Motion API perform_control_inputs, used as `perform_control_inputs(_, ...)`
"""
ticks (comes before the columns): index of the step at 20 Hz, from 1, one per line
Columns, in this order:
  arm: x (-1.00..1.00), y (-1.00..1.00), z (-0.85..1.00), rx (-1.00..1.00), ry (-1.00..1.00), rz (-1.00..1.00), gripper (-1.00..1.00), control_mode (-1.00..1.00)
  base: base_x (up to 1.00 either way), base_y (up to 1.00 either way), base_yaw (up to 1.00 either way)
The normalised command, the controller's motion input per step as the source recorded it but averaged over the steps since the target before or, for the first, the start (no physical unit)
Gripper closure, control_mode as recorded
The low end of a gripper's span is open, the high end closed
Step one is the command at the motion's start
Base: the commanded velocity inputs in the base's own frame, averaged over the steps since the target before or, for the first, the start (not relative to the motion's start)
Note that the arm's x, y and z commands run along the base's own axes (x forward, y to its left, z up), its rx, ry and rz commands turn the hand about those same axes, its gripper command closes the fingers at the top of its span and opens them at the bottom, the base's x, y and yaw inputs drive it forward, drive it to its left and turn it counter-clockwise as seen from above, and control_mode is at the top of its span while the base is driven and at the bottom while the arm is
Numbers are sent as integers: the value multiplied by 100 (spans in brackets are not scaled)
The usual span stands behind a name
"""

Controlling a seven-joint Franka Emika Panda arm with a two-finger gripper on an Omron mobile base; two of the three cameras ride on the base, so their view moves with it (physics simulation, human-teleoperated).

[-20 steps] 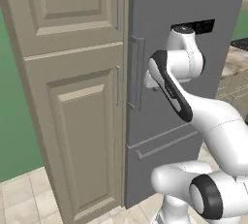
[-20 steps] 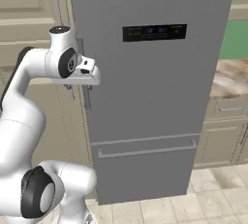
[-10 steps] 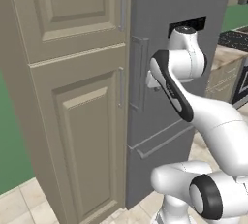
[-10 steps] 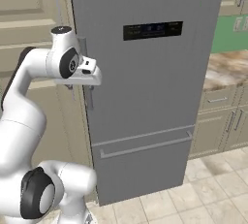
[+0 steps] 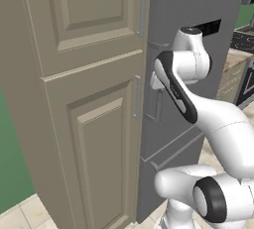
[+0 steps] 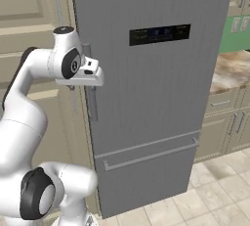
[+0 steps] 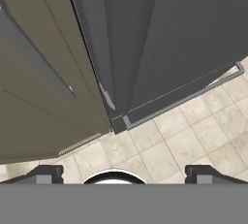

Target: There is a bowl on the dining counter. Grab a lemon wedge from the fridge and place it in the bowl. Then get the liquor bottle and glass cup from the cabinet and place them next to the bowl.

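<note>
We find the fridge shut, so the lemon wedge step is barely begun. The gripper, jaws wide apart and holding nothing, sits by the door handle at the fridge's left edge. Next it must close on that handle and pull. The door's dark display panel carries no legible writing

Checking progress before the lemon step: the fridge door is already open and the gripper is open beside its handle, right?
Not quite. The fridge door is shut, flush with its front, as the right base view shows. The rest holds: the gripper is open, by the bar handle.
</note>
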Motion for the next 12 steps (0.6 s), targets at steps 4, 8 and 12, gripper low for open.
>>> perform_control_inputs(4,-5,-5,-14,1,-4,1,-100,-100,0,0,0)
perform_control_inputs(8,-23,-9,-19,11,-37,16,-100,-100,0,0,0)
perform_control_inputs(12,0,-12,-17,20,-55,50,-100,-100,0,0,0)
